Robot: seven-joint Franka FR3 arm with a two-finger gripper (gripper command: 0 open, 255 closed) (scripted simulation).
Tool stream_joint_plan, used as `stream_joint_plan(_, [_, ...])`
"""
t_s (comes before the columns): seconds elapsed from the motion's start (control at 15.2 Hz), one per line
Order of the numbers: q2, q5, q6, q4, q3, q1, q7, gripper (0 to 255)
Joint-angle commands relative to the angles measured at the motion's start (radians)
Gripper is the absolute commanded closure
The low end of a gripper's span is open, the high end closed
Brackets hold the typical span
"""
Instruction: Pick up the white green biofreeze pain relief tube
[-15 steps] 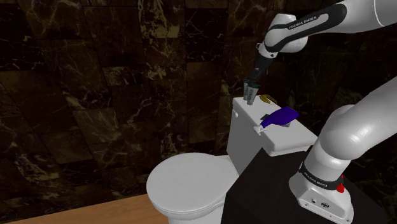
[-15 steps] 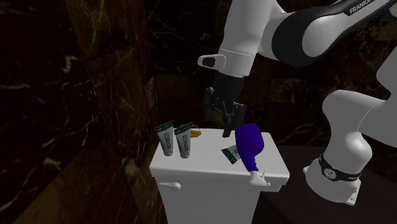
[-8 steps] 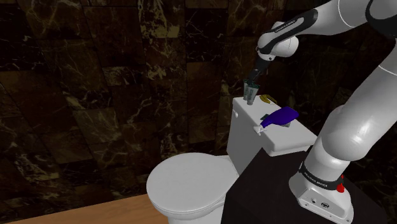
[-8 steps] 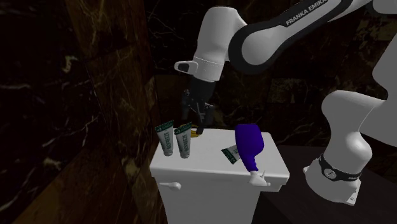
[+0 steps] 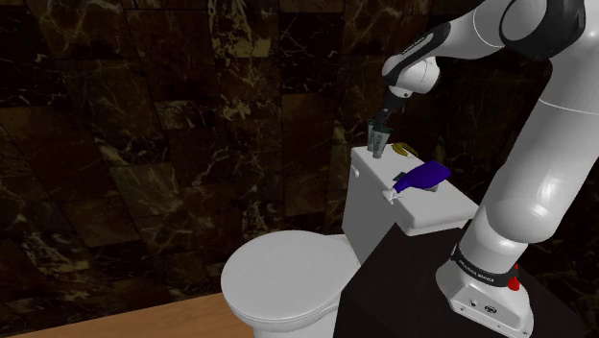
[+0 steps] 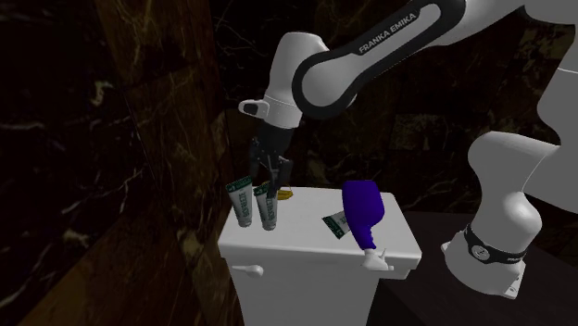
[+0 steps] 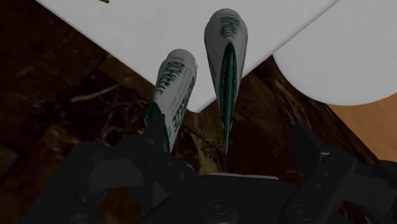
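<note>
Approach step; the grasp is not yet made. The end effector [image 6: 270,176] hangs just above two look-alike white-and-green tubes. They stand upright, side by side, at a corner of the toilet tank [image 6: 394,222], close to its edge. The fingers are spread wide, with nothing clasped.

In the wrist view the tube [image 7: 226,60] lines up between the fingers. The second tube [image 7: 174,83] stands just beside it, close to one finger. We take the centred one as the target. The two read alike, so we cannot tell them apart by label.

How we judge the step is best done:
- Come straight down and keep the tube centred. Any drift toward the second tube puts a finger on top of it.
- The gap between the tubes looks tight. One finger has to slip into it cleanly, or the neighbour tips and, standing so near the edge, may go off the tank.
- Stop with the pads on the upper body, below the flattened top end.
- Close slowly — the tube will likely squash and lean if pinched off-centre.
- Lift vertically until it is clear of the second tube before moving sideways.

The blue bottle [image 6: 361,211] lies well apart on the tank and is no obstacle.
</note>
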Motion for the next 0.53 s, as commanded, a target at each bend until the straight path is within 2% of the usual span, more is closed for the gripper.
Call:
stream_joint_plan(0.0, [0.02,0.029,0.022,-0.009,0.0,0.0,-0.024,0])
stream_joint_plan(0.13, [0.045,0.068,0.048,-0.021,0.003,-0.001,-0.056,0])
stream_joint_plan(0.26, [0.045,0.068,0.048,-0.021,0.003,-0.002,-0.056,0])
stream_joint_plan(0.33, [0.049,0.071,0.048,-0.019,0.003,-0.002,-0.059,255])
stream_joint_plan(0.46, [0.049,0.072,0.048,-0.018,0.003,-0.002,-0.06,255])
